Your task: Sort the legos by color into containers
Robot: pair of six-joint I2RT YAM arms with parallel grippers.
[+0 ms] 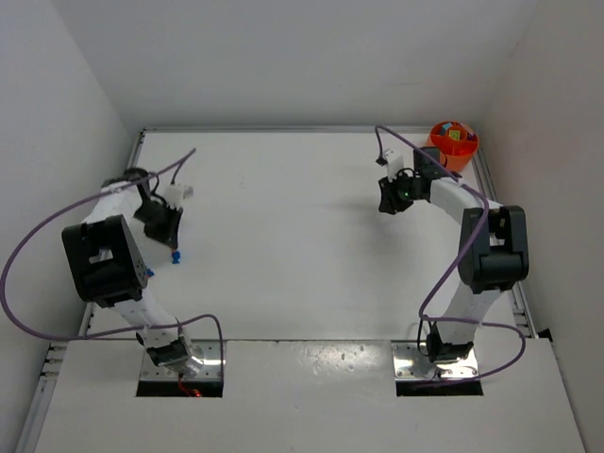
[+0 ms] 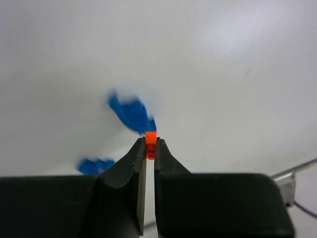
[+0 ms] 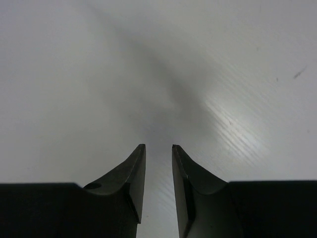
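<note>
Because the tiny orange plastic brick (image 2: 150, 135) is pinched only at the very tips of the left gripper (image 2: 150, 148), whose jaws are closed on it at the centre of the left wrist view, the hold looks thin: a quick swing could twist it loose. Just behind it, two blurred blue plastic bricks (image 2: 131, 113) lie on the white table (image 1: 302, 236), one above the tips and one at lower left. They are near enough to be knocked if the arm drags low.

The round bright-orange plastic tub (image 1: 453, 142) sits in the upper right corner of the overhead view, well apart from this pick at the left, so the carry is long. The right gripper (image 3: 158, 151) hangs just beside the tub, jaws slightly parted with nothing between them, and may crowd the approach. Which compartment takes orange I cannot tell
</note>
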